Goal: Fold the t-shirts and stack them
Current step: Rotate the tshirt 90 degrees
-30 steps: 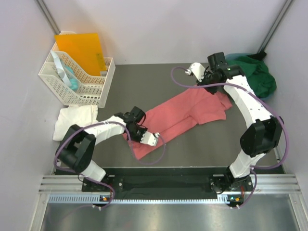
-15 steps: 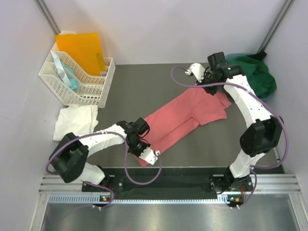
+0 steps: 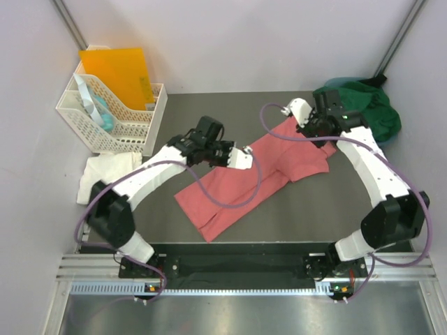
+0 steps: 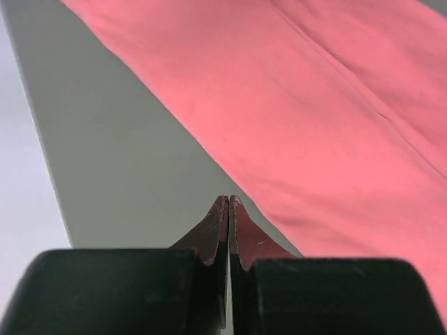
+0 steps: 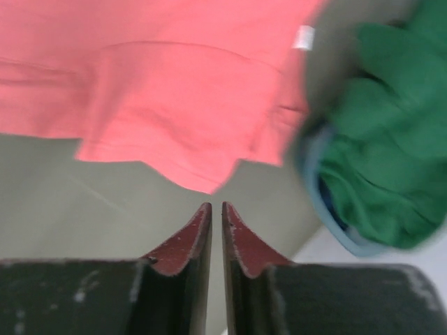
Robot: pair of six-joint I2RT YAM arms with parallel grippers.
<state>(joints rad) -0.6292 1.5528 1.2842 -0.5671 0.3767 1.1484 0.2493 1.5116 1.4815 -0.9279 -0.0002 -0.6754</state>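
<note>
The salmon-pink shirt (image 3: 251, 178) lies flat on the bench (image 3: 335, 202) as a long band. It runs diagonally from the near left to the far right, where its white neck label (image 5: 304, 36) shows. The dark green shirt (image 3: 370, 112) is bunched in the far right corner, and the white shirt (image 3: 108, 174) is folded by the left wall.

The left jaws are pressed fully together and hold nothing, poised over bare bench just beside the pink cloth's edge. The right jaws stand a sliver apart, also empty, near the sleeve end.

The cloth looks light and limp, so it will probably sag and drag rather than keep its shape. A pinch through all layers at a corner of the hem seems the surest hold.
</note>
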